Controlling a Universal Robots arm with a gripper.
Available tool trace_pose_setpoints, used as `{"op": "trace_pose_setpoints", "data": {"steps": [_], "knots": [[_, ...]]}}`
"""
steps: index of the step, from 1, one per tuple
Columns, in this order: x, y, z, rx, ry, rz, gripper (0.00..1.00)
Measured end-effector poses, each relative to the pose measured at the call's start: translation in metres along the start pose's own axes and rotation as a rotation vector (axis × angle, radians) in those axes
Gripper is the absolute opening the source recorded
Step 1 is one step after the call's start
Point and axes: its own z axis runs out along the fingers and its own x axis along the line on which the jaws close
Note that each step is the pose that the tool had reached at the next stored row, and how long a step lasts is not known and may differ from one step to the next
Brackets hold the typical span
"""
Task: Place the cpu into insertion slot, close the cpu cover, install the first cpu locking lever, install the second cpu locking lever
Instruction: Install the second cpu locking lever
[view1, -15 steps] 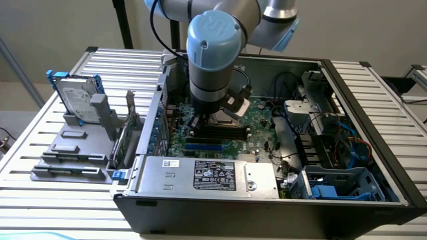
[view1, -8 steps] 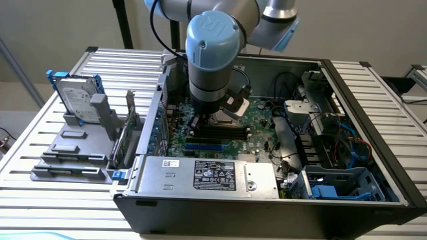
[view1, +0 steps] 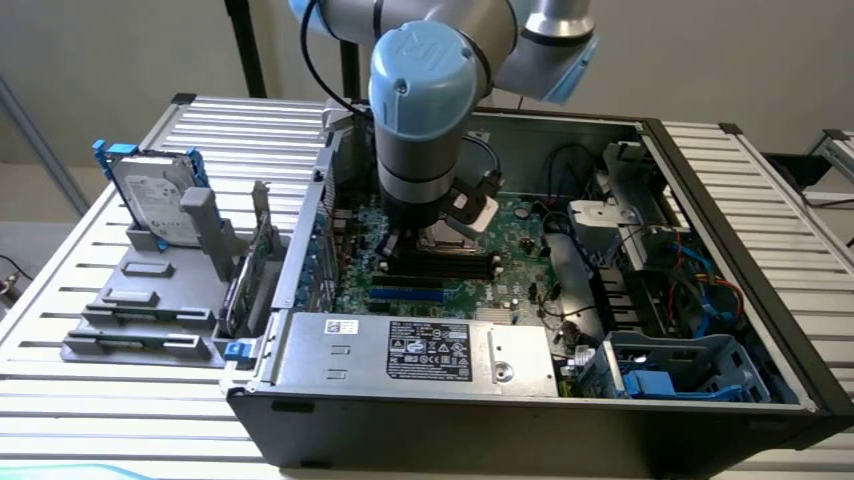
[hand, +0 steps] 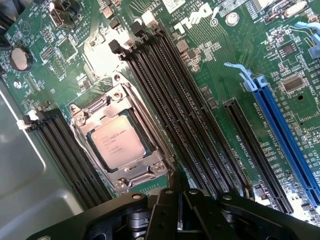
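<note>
Hand (hand: 177, 200) sat nearest the wrist cam, black, fingers pressed together w/ nothing pinched, its tip just past the socket's edge beside the memory slots (hand: 185, 115).

Just beyond it, the cpu (hand: 117, 141) lay flat in the slot (hand: 120, 137): small square chip, pale tan-silver top w/ faint printed text, too small to read. The cover (hand: 112, 102) was down over it, a thin silvery frame w/ screws at the corners, its window showing the chip's face. Thin metal rods ran along the socket's sides; whether they were latched, can't tell.

Around the socket: green board (hand: 210, 65), long black memory slots on both sides, a blue slot (hand: 287, 135) further off, a coin cell (hand: 21, 58) near the far corner.

In the exterior view, the arm (view1: 420, 110) reached straight down into the open pc case (view1: 534, 415) on the slatted counter (view1: 94, 390). A hard drive (view1: 158, 200) stood in a gray rack at the exterior view's left.
</note>
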Motion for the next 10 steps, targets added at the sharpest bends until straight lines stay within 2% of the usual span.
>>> {"op": "trace_pose_setpoints", "data": {"steps": [4, 7, 10], "knots": [[0.000, -0.0001, 0.0001, -0.0098, -0.0148, 0.000, 0.11], [0.001, -0.0008, -0.0053, -0.0123, -0.0192, 0.000, 0.11], [0.005, -0.0026, -0.0157, -0.0117, -0.0185, 0.000, 0.11]]}}
